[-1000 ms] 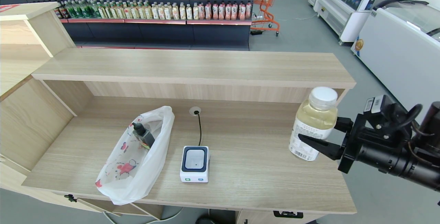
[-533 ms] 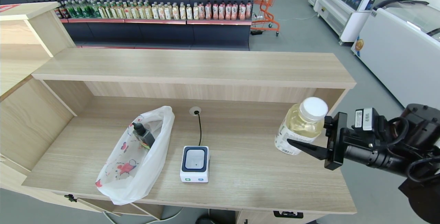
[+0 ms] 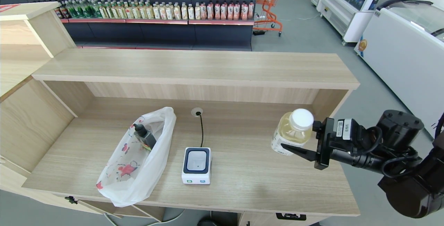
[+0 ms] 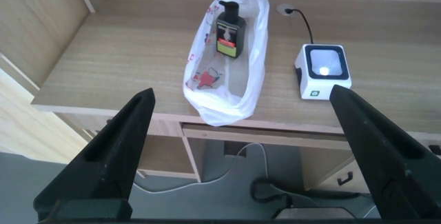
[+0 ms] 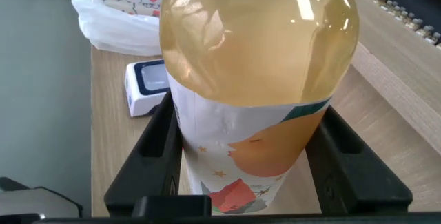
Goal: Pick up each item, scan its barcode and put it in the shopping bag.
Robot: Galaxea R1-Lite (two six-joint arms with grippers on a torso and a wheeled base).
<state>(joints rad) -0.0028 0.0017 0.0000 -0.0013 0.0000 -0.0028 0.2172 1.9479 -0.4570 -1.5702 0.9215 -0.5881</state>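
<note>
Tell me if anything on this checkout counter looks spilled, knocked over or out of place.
Nothing stands out. The bottle is tilted, but only because the right gripper holds it above the counter, cap on, no spill. The shopping bag lies open with a pump bottle inside, and the scanner sits flat.

Right gripper [image 3: 299, 136] clamps a bottle [image 3: 290, 133] of pale yellow drink with a white cap, tilted, over the right part of the wooden counter [image 3: 249, 174]. Scanner [image 3: 196, 165] sits mid-counter, window up, well apart from the bottle, its black cable [image 3: 201, 128] running back to a hole in the top. Shopping bag [image 3: 137, 165] lies open just left of the scanner, with a dark pump bottle [image 3: 144, 136] inside.
</note>
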